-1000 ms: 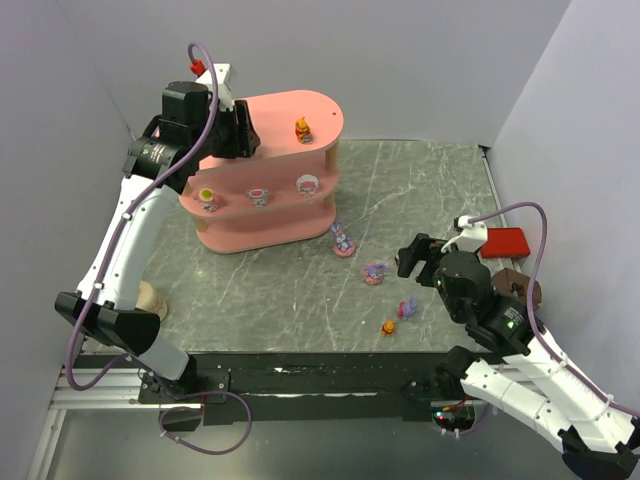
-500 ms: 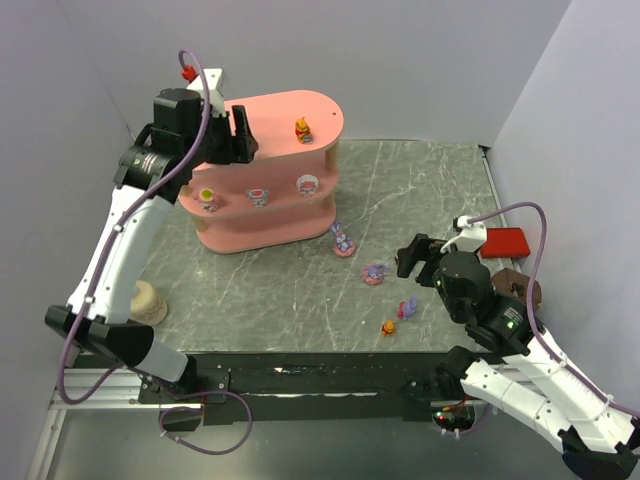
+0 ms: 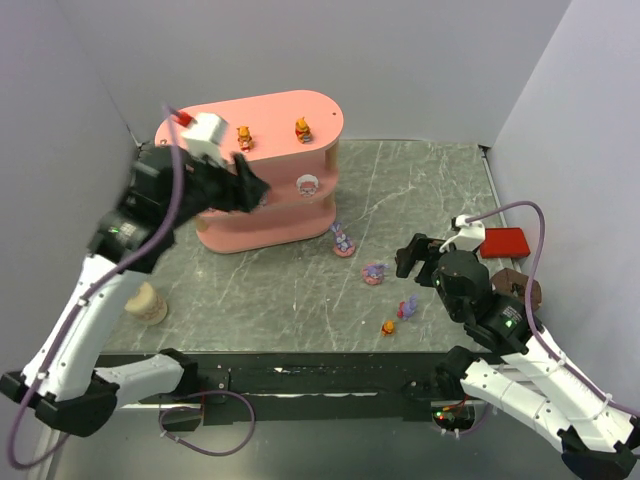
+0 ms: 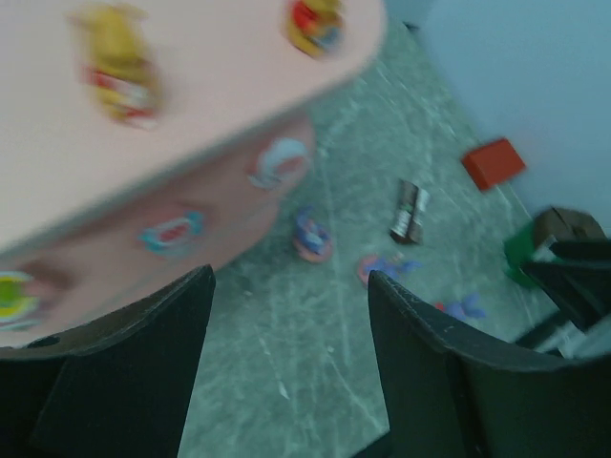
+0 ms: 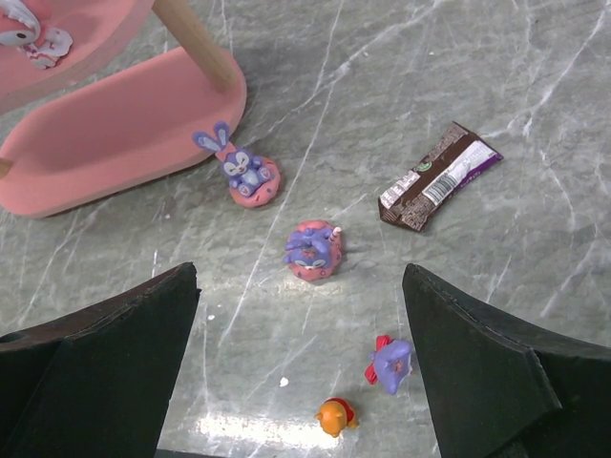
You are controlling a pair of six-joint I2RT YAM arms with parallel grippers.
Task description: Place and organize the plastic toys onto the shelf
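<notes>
Left gripper [image 4: 286,279] is backing off the shelf [image 3: 320,110], part open, its bear [image 3: 243,137] placed; right gripper [image 5: 298,277], wide, next takes a purple toy [image 5: 313,252].

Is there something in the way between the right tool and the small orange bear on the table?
Nothing visible does. The right tool is open above the table, and the orange bear lies uncovered below it. A purple toy stands close beside the bear, not on it; the snack bar lies farther away.
</notes>
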